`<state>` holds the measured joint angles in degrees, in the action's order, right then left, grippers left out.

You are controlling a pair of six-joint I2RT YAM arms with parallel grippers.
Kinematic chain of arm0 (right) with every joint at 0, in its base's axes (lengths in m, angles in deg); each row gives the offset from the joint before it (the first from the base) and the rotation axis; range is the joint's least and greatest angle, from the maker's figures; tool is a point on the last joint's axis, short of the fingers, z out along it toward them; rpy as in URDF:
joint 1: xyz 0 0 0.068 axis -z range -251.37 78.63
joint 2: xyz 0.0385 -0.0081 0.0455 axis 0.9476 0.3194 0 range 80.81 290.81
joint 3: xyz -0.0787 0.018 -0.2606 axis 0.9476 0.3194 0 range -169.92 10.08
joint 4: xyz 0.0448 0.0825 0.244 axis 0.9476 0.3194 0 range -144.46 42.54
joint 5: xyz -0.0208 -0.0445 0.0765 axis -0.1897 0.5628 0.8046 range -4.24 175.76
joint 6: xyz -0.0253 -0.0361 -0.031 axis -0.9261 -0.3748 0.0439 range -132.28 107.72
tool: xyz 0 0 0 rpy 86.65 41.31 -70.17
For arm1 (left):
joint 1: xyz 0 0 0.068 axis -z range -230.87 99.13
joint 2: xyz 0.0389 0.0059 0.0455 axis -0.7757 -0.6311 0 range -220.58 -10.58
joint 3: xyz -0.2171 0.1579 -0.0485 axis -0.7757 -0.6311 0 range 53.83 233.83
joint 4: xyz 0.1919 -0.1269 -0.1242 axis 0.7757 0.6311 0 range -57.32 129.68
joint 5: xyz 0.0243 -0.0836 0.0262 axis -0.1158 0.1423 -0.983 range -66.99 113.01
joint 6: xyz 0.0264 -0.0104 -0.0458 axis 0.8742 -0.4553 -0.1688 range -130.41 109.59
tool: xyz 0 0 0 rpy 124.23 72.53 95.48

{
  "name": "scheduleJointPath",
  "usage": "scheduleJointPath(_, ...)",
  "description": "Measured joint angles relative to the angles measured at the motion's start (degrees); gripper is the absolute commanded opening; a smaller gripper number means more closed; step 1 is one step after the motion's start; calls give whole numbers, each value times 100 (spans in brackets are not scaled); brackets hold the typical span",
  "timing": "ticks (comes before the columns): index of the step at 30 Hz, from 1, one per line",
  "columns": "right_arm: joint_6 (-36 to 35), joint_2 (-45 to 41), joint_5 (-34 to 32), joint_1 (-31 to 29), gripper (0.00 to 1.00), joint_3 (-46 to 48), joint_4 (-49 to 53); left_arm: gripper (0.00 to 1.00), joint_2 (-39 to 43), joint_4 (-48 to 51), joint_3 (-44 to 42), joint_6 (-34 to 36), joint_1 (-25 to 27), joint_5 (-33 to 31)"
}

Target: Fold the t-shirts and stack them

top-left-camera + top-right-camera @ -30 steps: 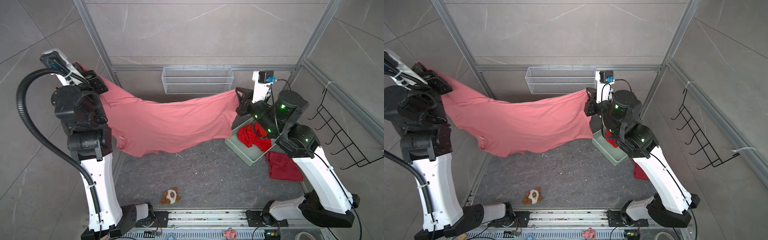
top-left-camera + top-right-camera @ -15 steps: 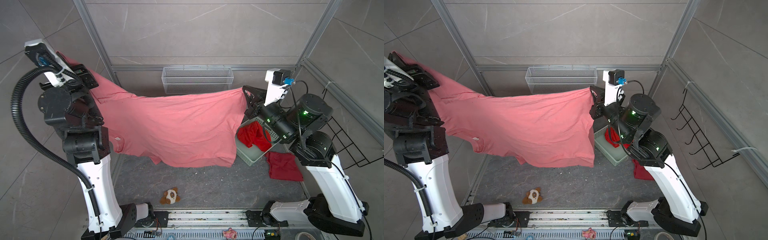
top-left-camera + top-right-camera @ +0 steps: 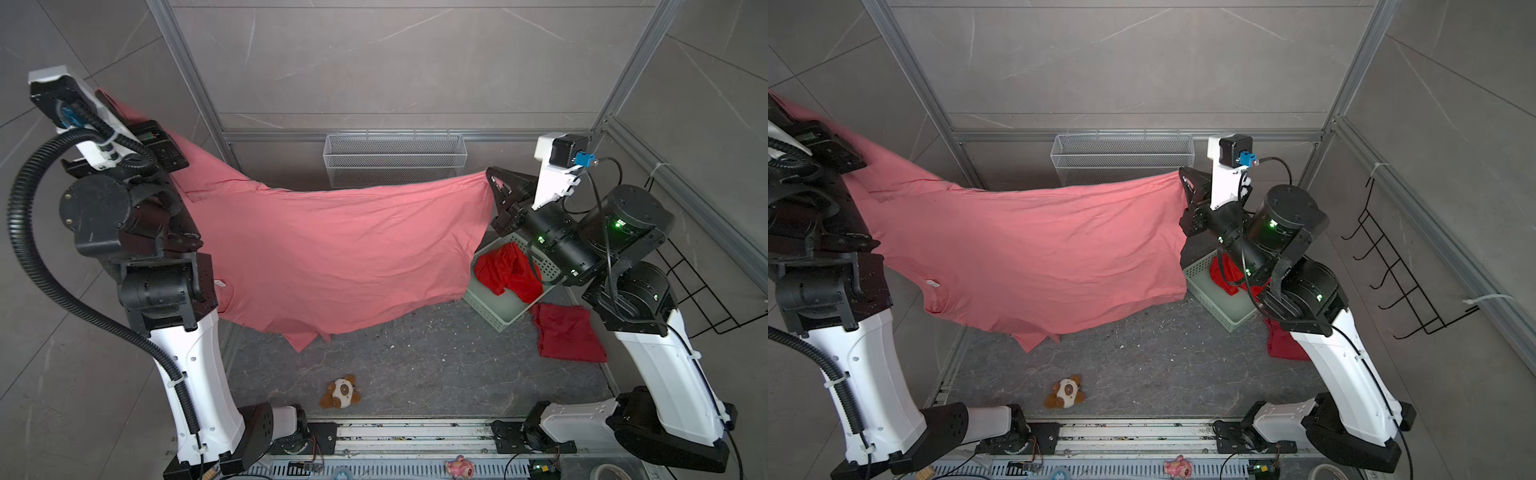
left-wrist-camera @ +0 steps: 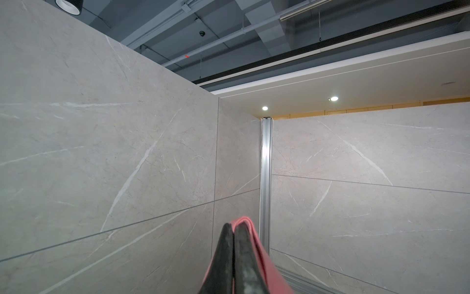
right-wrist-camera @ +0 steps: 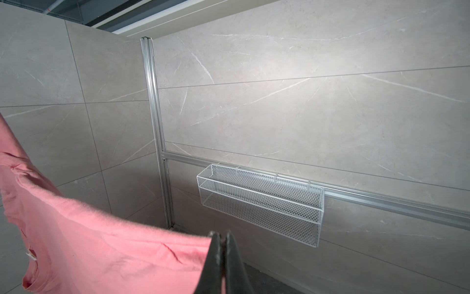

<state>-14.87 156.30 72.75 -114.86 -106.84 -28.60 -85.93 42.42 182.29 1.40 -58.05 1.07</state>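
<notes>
The salmon-pink soft cloth t-shirt (image 3: pixel 332 249) hangs in the air between the two arms, spread like a hammock well above the dark grey marbled bench (image 3: pixel 415 365). The left gripper (image 4: pixel 233 227) is clamped on one raised corner and the right gripper (image 5: pixel 220 235) is pinched shut on the opposite hem.

The cloth looks light and limp. It sags in the middle and one sleeve droops lowest, so it will probably swing and crease easily. Corners and hems seem the surest places to hold it (a grip on the middle would only bunch it).

Only the top views show the whole span. They also show the bright scarlet t-shirt (image 3: pixel 505 270) heaped in the pale green plastic basket (image 3: pixel 498 318), the dark crimson t-shirt (image 3: pixel 567 332) lying on the bench beside that basket, and the small brown-and-white plush toy (image 3: pixel 340 392).

The wrist views show the grips up close. The left one sees a folded strip of pink cloth beside its closed fingers, and the right one sees the collar and the small white neck label (image 5: pixel 31 255).
</notes>
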Motion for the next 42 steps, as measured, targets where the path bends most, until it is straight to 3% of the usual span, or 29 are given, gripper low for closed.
scheduleJointPath(15, 162, 2, 452, -44, 0, -72, 2, 0, 479, -310, 195, 538, 0, 2)
scheduleJointPath(23, 302, 136, 114, -44, 0, 756, -393, 0, 466, -667, -944, 557, 0, 2)
scheduleJointPath(32, 444, 1403, -1023, -11, 0, 1788, -833, 0, -409, -918, -2522, 251, -4, 105)
scheduleJointPath(42, 1108, 2970, -1060, 1008, 0, 1473, -977, 0, -1596, -949, -3239, -267, -22, 509)
